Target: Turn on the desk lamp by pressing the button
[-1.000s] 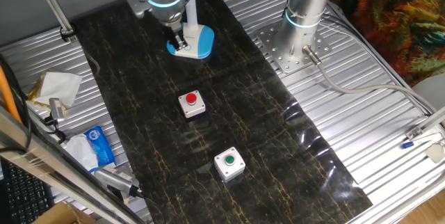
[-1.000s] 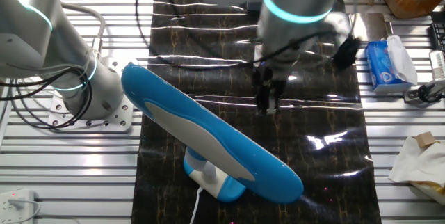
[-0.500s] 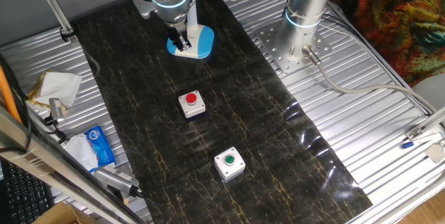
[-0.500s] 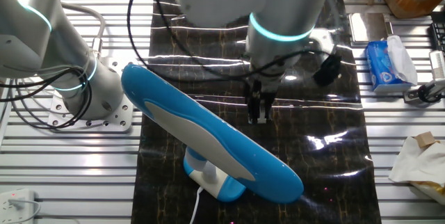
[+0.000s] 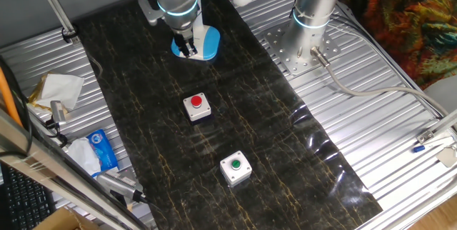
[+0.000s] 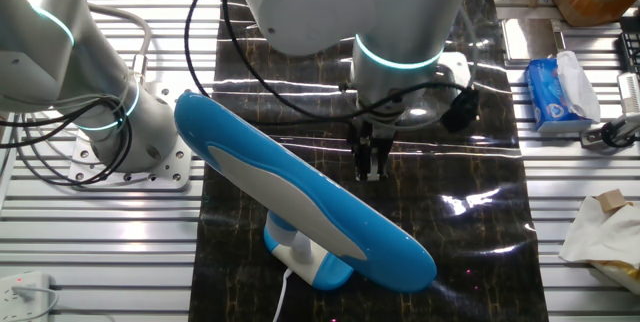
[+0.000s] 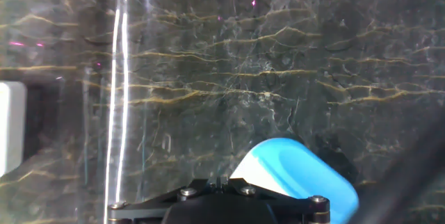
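Hand view shows almost nothing of the gripper: only a dark bracket along the bottom edge, no fingertips, so whether the fingers are spread or pressed together cannot be told. A rounded light-blue piece of the desk lamp rises just above that bracket at lower centre-right, cut off by the frame edge, and a white block is clipped at the left edge. The button is not visible in any view; the arm covers the white top plate where it would sit.

One fixed view, from above, has the desk lamp in the upper middle of the frame, on the dark marbled mat, with part of its base hidden behind the gripper. The gripper points straight down over the left part of the base; contact cannot be made out. Below it lie a grey box with a red button and a grey box with a green button, well apart.

From the other fixed view, the lamp's long blue-and-white head slants across the centre, hiding much of its base. The gripper hangs vertically just behind it.
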Motion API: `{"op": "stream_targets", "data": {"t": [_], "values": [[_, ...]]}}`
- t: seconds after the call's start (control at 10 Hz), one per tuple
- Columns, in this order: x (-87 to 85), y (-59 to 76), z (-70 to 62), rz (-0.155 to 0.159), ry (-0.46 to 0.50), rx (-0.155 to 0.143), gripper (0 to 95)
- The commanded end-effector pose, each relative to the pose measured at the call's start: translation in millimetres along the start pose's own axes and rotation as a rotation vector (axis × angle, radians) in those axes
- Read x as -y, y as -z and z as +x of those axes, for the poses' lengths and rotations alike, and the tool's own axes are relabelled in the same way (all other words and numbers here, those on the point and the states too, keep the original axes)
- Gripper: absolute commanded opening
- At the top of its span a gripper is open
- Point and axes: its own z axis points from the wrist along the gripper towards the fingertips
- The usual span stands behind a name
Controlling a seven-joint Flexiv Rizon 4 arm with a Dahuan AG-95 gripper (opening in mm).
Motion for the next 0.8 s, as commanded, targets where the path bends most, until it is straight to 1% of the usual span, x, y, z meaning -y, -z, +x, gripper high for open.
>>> {"op": "stream_targets", "data": {"t": [0.1, 0.3, 0.4, 0.6, 0.8], "values": [[6.5, 5.0, 1.2, 0.039, 0.010, 0.001, 0.0], [13.0, 8.2, 0.0, 0.044, 0.020, -0.003, 0.0], [13.6, 8.6, 0.4, 0.044, 0.020, 0.003, 0.0], [13.8, 8.7, 0.5, 0.052, 0.020, 0.003, 0.0], [13.8, 8.7, 0.5, 0.049, 0.025, 0.005, 0.0]]}}
